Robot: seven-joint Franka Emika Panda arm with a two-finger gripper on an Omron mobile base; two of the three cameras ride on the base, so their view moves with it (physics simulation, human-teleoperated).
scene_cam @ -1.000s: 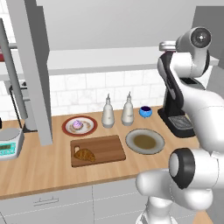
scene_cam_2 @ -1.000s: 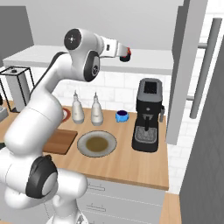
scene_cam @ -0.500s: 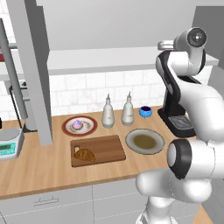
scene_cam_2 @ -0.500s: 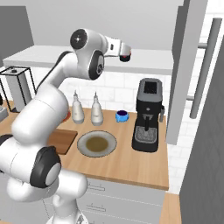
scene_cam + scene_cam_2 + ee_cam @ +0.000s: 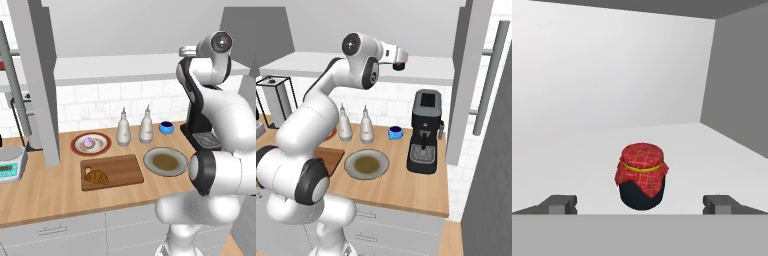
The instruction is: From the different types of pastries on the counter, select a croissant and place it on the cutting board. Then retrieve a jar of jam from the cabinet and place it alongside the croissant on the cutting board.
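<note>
The jar of jam (image 5: 642, 175), dark with a red checked cloth lid, stands upright on the pale cabinet shelf (image 5: 572, 150). My gripper (image 5: 641, 203) is open, a fingertip on each side, and the jar sits just ahead between them, untouched. In the right base view the jar (image 5: 400, 65) shows at the end of my raised arm, on the shelf. The croissant (image 5: 97, 176) lies on the left part of the dark cutting board (image 5: 117, 167) on the counter (image 5: 45, 195). A purple-frosted cupcake (image 5: 89, 143) sits on a red-rimmed plate (image 5: 102, 147) behind the board.
A grey cabinet side panel (image 5: 737, 75) rises right of the jar. Two bottles (image 5: 123, 129) (image 5: 146, 126), a blue bowl (image 5: 395, 132), a brown-filled plate (image 5: 165, 161), a coffee machine (image 5: 426, 130) and a scale (image 5: 10, 167) stand on the counter.
My arm's upper joints have shifted slightly as the hand settled in front of the jar. The jaws have stayed open, and nothing on the counter has moved.
</note>
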